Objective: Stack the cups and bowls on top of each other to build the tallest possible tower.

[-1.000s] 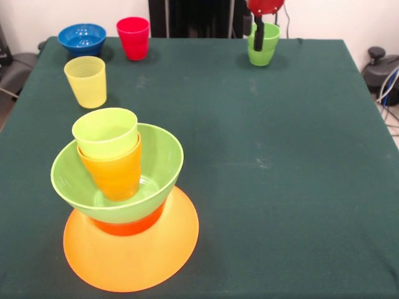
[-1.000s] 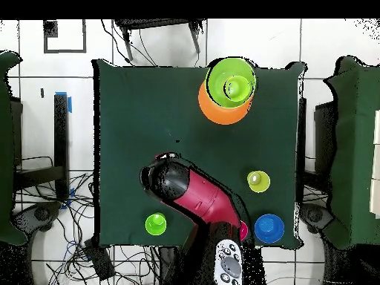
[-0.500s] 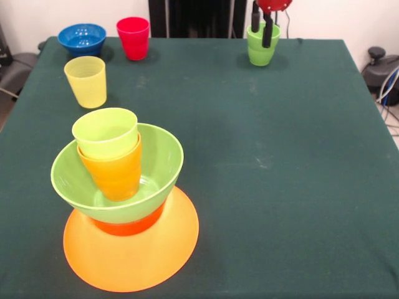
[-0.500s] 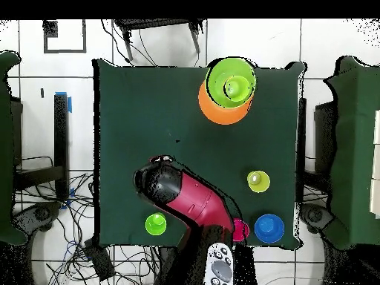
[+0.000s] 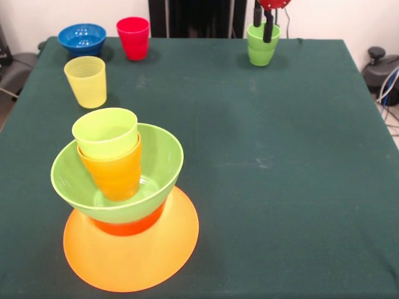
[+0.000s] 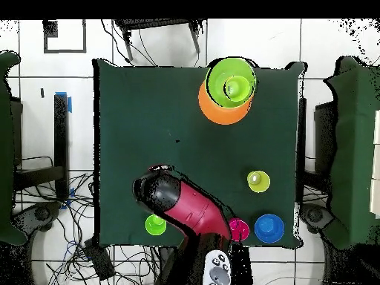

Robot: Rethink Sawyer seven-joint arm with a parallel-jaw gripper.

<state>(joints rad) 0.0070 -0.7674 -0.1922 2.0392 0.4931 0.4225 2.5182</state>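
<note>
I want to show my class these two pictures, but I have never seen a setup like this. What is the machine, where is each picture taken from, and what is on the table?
The machine is a red and black robot arm standing at a green table. One picture is taken from across the table, facing the robot; the other looks straight down from above.

At the arm's end is its hand, two dark fingers placed around the rim of a green cup. Whether it grips the cup I cannot tell.

The tower so far: a wide orange plate as base, an orange-red bowl, a lime green bowl, then an orange cup and a lime green cup. Loose pieces: a yellow cup, a red cup and a blue bowl.
</note>
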